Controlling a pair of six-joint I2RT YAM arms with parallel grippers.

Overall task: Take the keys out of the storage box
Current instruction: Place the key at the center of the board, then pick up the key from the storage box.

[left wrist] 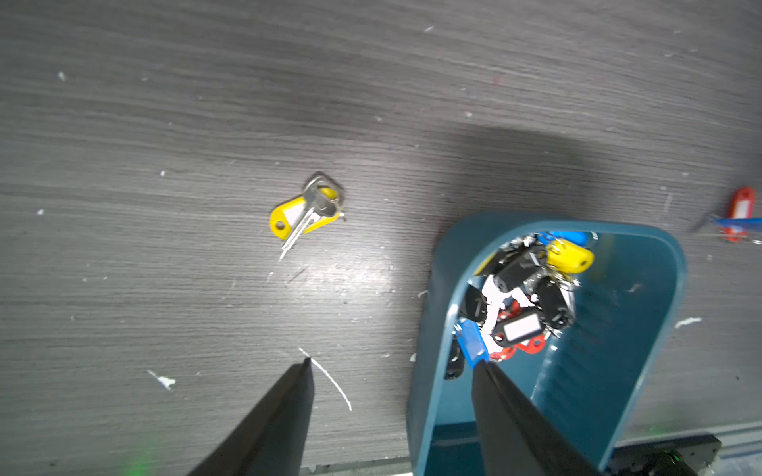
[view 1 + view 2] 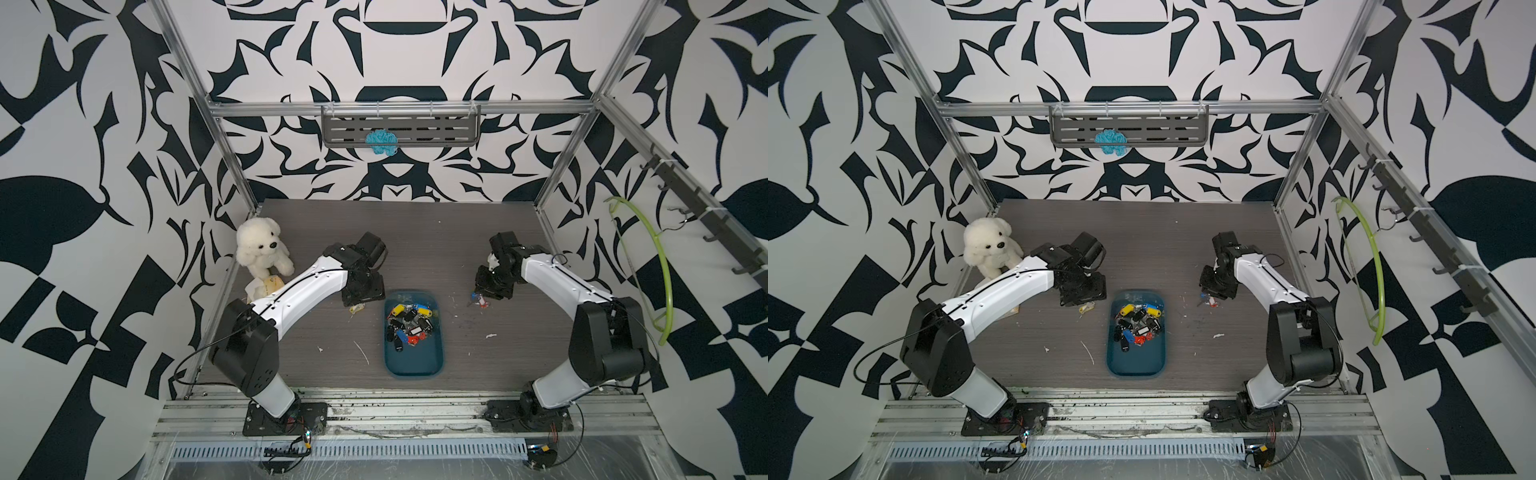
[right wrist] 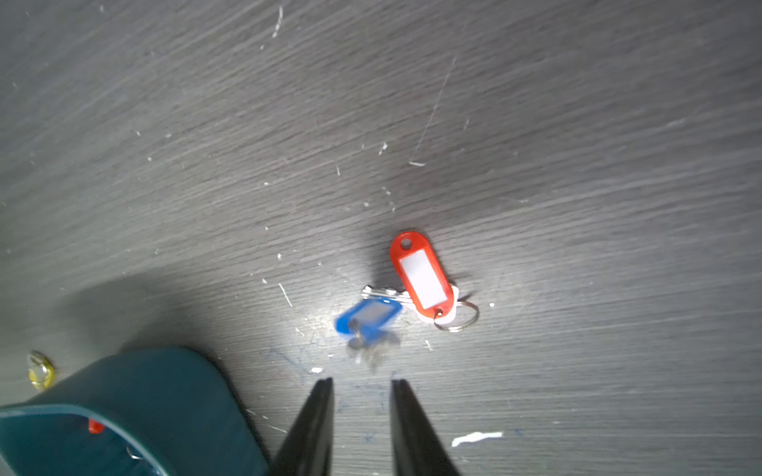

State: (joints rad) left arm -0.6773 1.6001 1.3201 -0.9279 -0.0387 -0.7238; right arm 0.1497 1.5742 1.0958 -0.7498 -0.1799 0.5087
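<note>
Near the middle of the surface (image 2: 436,232), most keys (image 2: 409,324) crowd the twelve-o'clock half of the box (image 2: 413,363). At its ten o'clock, spread left fingers (image 1: 284,412) hang empty over a yellow-tagged key (image 1: 303,212). At two o'clock, spread right fingers (image 3: 315,432) hang empty over a red-tagged key (image 3: 420,276) and a blurred blue-tagged one (image 3: 369,317).

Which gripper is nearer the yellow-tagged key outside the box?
Left. The left gripper hovers by the yellow-tagged silver key; the right gripper, across the teal plastic storage box.
</note>
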